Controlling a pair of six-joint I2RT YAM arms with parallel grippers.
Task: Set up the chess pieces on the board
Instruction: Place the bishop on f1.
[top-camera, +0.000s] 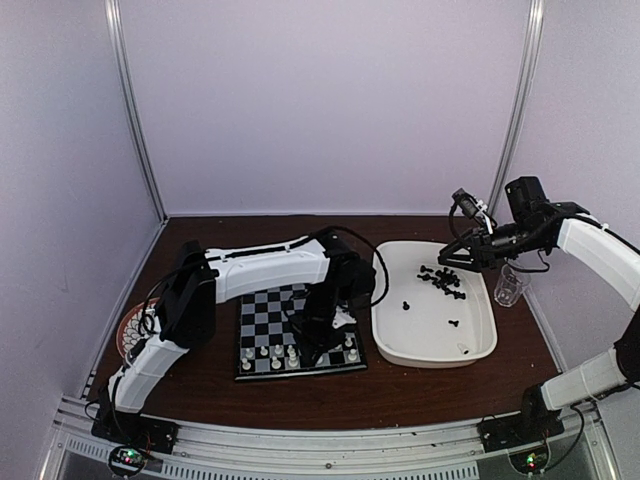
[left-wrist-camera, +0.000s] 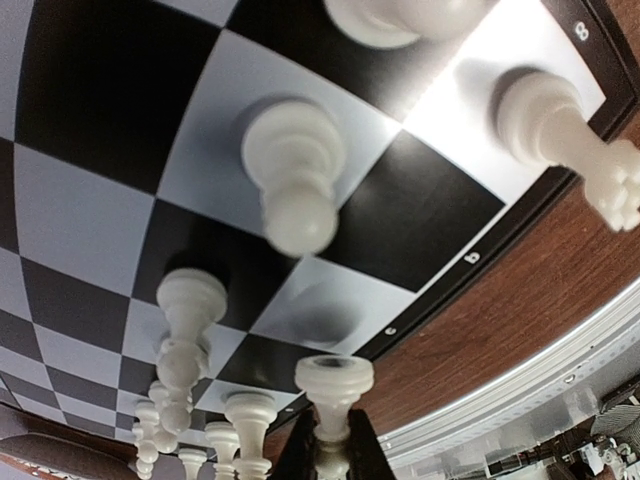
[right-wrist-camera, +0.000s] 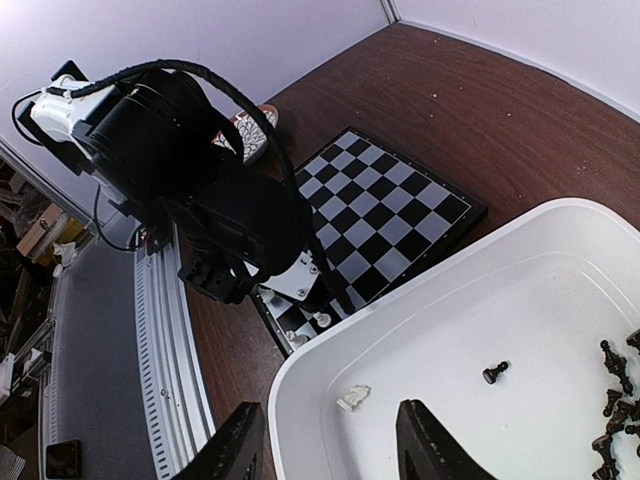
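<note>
The board (top-camera: 270, 310) lies in front of the left arm, with white chess pieces (top-camera: 268, 353) standing in its two near rows. My left gripper (top-camera: 318, 335) hovers low over the board's near right part. In the left wrist view, the left gripper (left-wrist-camera: 335, 425) is shut on a white piece (left-wrist-camera: 334, 385) by its stem, just above the board (left-wrist-camera: 120, 110) near the border. Other white pieces (left-wrist-camera: 290, 180) stand around it. My right gripper (right-wrist-camera: 335, 450) is open above the white tray (right-wrist-camera: 330, 370), where a white knight (right-wrist-camera: 352, 398) lies on its side. Black pieces (top-camera: 443, 280) lie in the tray.
A round patterned plate (top-camera: 130, 332) sits left of the board, partly behind the left arm. A clear cup (top-camera: 510, 286) stands right of the tray (top-camera: 400, 345). A lone black pawn (right-wrist-camera: 494, 372) lies mid-tray. A metal rail (top-camera: 320, 445) runs along the near table edge.
</note>
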